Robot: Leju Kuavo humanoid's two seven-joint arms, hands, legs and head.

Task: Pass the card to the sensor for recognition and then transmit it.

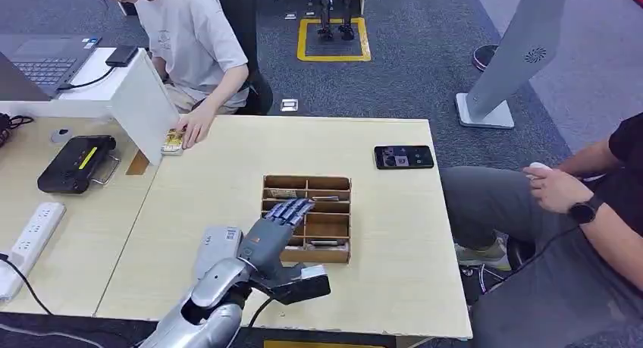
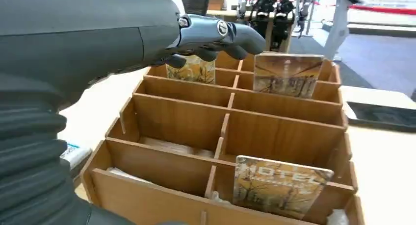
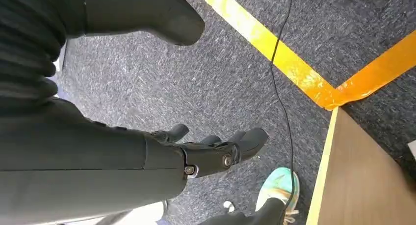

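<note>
A: From the head view, where is the left hand sitting?

B: It is reaching over the wooden box in the middle of the table. Its fingers are lying flat over the left side of the box, and they are hiding the slots under them.

A: Is it holding a card?

B: I cannot tell from up here. The cards in the box are too small to make out. A black phone is lying beyond the box, off to its right, and a person's hand is resting on something small beyond the box, off to its left.

A: What is the left wrist view showing?

B: The left hand is hanging over the middle rows of the box. Its fingertips are curling down toward a card standing in the far row. They are not gripping it, but I cannot tell if they are touching it. Another card is standing in the same row beside it. A third card is leaning in the near row, its bottom edge cut off.

A: And the right wrist view?

B: The right hand is hanging over grey carpet, beside the table's edge. Its fingers are loosely bent and apart, holding nothing.
</note>
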